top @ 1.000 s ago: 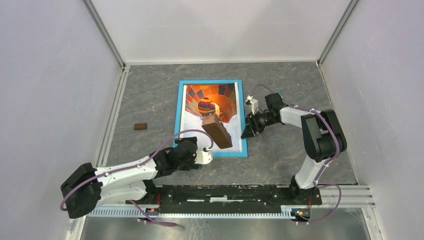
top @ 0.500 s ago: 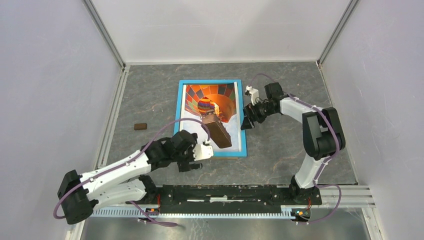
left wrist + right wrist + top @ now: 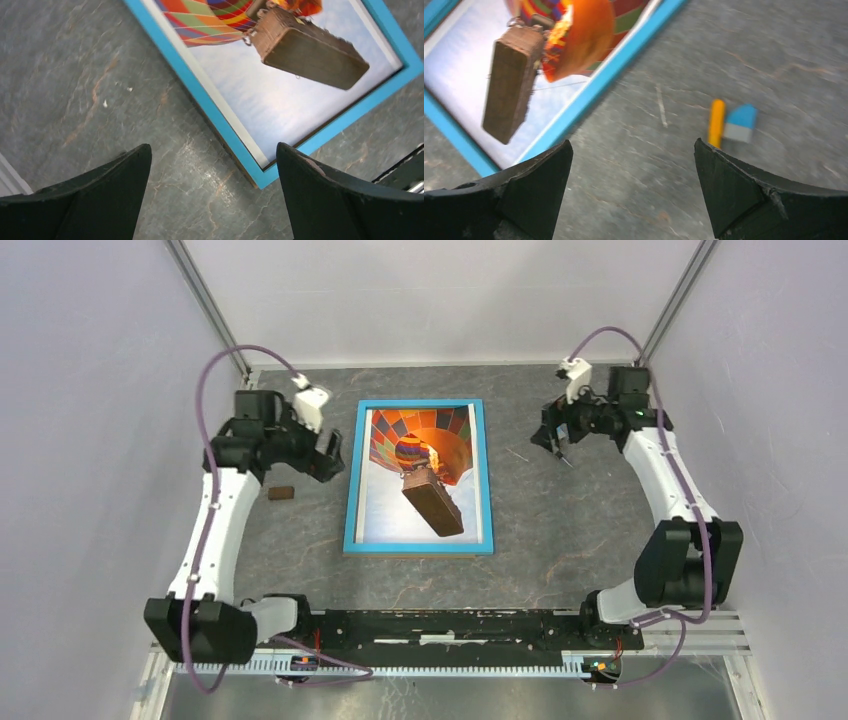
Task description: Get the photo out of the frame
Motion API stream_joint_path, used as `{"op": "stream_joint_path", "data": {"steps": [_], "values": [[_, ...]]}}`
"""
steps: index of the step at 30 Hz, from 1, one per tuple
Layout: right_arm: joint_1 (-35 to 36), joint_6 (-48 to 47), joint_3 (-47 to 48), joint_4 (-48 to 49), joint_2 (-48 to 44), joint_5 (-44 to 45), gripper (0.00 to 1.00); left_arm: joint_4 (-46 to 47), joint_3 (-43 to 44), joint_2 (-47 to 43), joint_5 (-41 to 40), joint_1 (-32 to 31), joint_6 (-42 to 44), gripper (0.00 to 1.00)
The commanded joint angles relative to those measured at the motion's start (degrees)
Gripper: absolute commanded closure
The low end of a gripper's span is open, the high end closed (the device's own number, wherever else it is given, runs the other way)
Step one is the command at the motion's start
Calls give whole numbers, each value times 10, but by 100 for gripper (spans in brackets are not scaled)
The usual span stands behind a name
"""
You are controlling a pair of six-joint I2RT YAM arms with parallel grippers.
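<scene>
The photo (image 3: 420,475), an orange, many-coloured balloon with a brown wicker basket against pale sky, is lying face up inside the frame (image 3: 349,500). The frame's thin bright-blue border is running all the way round it. The frame is lying flat on the grey marbled table (image 3: 560,540), in the middle between my two arms. Its long sides are running away from my bases, and the basket end is pointing toward them.

My left gripper (image 3: 328,458) is hanging just beside the frame's far left corner, touching nothing. My left fingers (image 3: 100,200) are standing wide apart and holding nothing. Between them I am looking down at bare table, one blue corner of the frame and the basket end of the photo.

My right gripper (image 3: 557,443) is hanging over the table off the frame's far right corner, apart from the frame. My right fingers (image 3: 744,195) are also spread wide and gripping nothing.

Past the right fingers, a short yellow-orange stick (image 3: 716,122) and a small blue-and-grey piece (image 3: 739,123) are lying just beside each other on the table. They are too blurred for me to tell what they are. A thin pale sliver (image 3: 661,105) is lying between them and the frame's blue edge.

On the other side, a small brown piece (image 3: 281,493) is lying on the table to the left of the frame, apart from it and close by my left arm.
</scene>
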Motion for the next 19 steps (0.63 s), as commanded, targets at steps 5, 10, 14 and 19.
{"op": "stream_joint_path", "data": {"steps": [5, 10, 14, 19], "values": [[-113, -13, -160, 107, -74, -31, 2, -33, 16, 96, 204, 248, -83, 0], [-161, -27, -254, 145, -89, -56, 2, 20, -44, 90, 173, 309, -84, 0], [-174, -30, -281, 152, -98, -62, 2, 45, -81, 58, 122, 309, -86, 0], [-176, -26, -285, 158, -106, -73, 2, 53, -110, 33, 101, 309, -88, 0]]}}
